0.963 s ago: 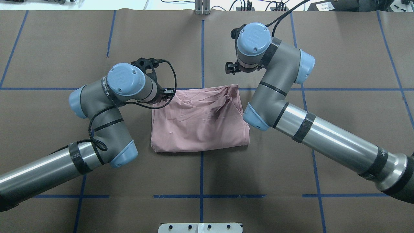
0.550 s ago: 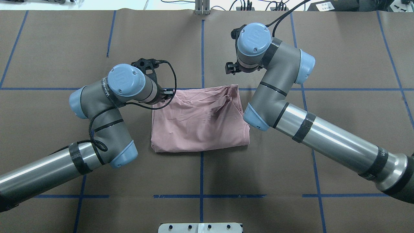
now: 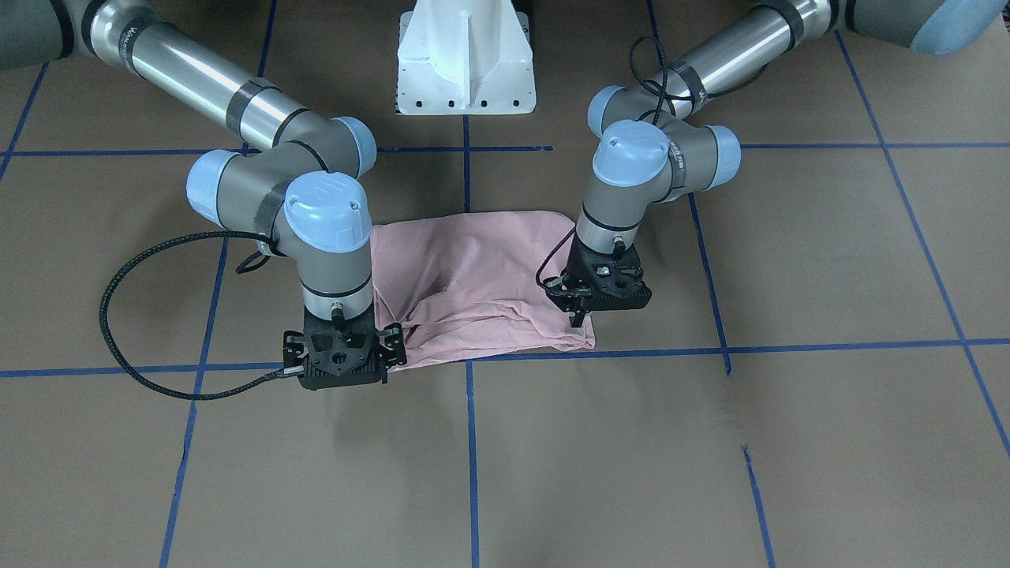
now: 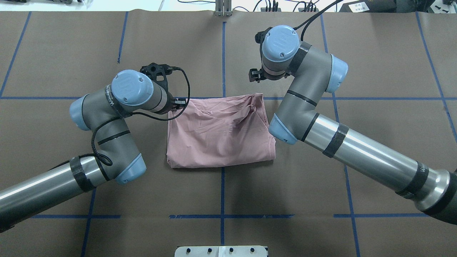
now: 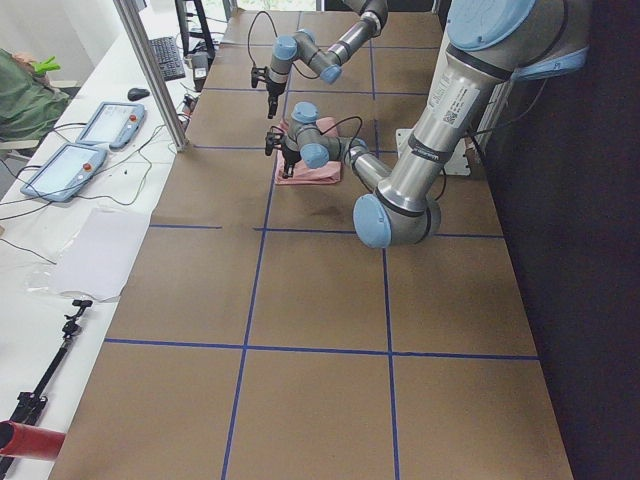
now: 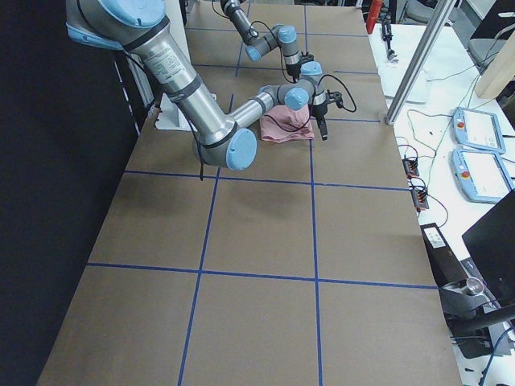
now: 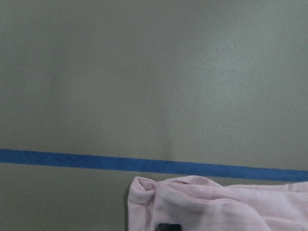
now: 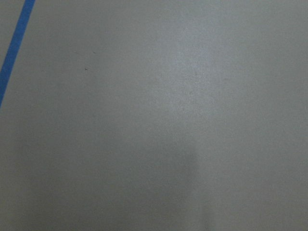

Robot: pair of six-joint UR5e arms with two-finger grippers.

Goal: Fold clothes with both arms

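The pink T-shirt lay near the middle of the brown-covered table, folded into a rough rectangle between the two arms; the side facing up was plain pink, creased most toward its far edge, with a faint dark smudge near the centre that I couldn't read as any word or picture; that far edge ran right along a line of blue tape. The left arm was bent over the shirt's far left corner; its left gripper pointed straight down there with the fingers drawn together into one narrow tip, and whether any cloth was pinched in them I couldn't tell. The wrist camera on that arm caught the crumpled corner just short of the tape, with a small dark mark at the bottom edge, too cut off to identify. The right arm reached past the shirt's right side; its right gripper hung just off the far right corner, clear of the cloth, links splayed as though open. White lettering ran along the black bands on both arms, too small to make out. A white base block stood at the robot's side of the table; two handheld control tablets sat on the bench beyond.
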